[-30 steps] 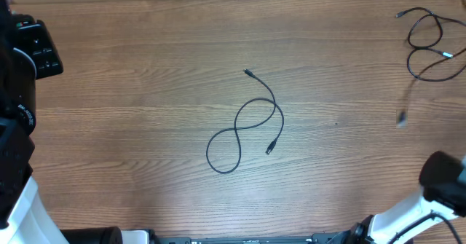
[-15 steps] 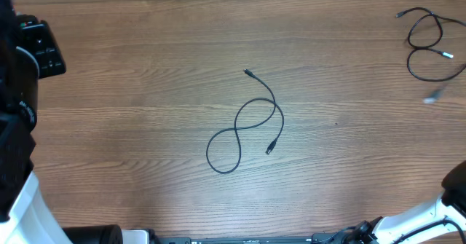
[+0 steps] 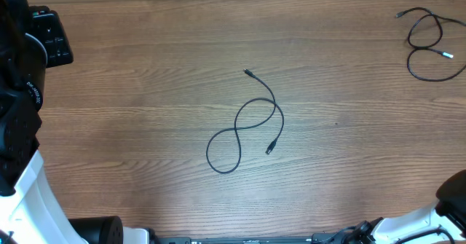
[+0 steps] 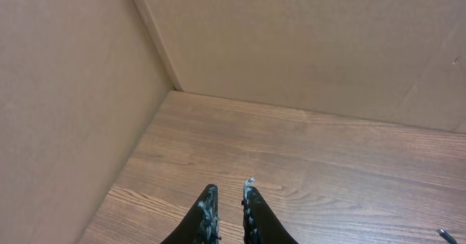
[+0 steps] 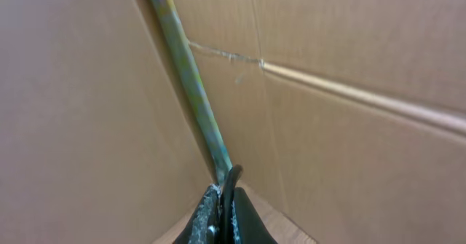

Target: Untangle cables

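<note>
Step in hand: judged as sorting the cables apart, with one apparently lifted clear and two lying separately on the tabletop (image 3: 145, 91).
Middle cable (image 3: 238, 129): lies near the centre of the tabletop in a loose figure-eight that crosses itself twice, both plug ends free.
Far cable (image 3: 429, 51): sits in the back right corner, well apart from the middle one, in two loose loops with a silver-tipped plug.
Left claw (image 4: 230, 193): empty, its fingers parted by only a narrow gap; it faces the corner where the cardboard walls (image 4: 291, 40) meet, away from either cable.
Right claw (image 5: 222, 197): fingers pressed together on what looks like a thin black cord (image 5: 233, 177) arching out between them; it points at the wall, and the rest of that cord is out of view.
Right arm (image 3: 451, 200): only its edge shows, at the near right corner in the overhead view.
Next move calls for: probably setting the held cord down on bare wood, away from both others. One claw would then have to pinch a plug end of the middle cable and draw the figure-eight straight. The cord is far thinner than the fingers, so the pinch must be low and well centred.
</note>
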Robot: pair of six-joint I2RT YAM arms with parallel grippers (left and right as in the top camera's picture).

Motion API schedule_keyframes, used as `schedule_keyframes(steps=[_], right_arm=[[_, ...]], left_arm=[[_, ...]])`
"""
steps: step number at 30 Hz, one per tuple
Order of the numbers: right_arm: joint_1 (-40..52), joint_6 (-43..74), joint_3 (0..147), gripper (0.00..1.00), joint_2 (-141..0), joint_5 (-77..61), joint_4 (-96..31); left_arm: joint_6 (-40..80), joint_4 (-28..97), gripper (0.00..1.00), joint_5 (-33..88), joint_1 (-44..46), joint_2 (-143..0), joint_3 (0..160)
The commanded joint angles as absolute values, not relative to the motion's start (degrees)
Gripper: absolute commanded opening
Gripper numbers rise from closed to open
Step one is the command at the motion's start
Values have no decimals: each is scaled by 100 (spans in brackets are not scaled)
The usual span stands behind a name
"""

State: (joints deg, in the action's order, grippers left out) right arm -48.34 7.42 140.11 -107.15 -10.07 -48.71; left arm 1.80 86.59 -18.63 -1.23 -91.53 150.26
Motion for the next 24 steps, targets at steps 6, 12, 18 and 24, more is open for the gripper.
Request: schedule_keyframes(steps=[6, 12, 18, 24], right_arm=[[-4877, 301, 13207, 4, -11153, -996, -4779], [-4899, 287, 12678, 4, -11155, -1002, -4132], [-4886, -56, 13246, 4, -11076, -1417, -3983], [-4910, -353, 13541, 4, -10982, -1509, -3343]], left_arm=[[281, 8630, 12, -1793, -158, -9129, 15050], [283, 8632, 12, -1791, -158, -9129, 15050], [283, 8632, 11, -1514, -158, -9129, 15050], [281, 8632, 10, -1498, -158, -9129, 15050]])
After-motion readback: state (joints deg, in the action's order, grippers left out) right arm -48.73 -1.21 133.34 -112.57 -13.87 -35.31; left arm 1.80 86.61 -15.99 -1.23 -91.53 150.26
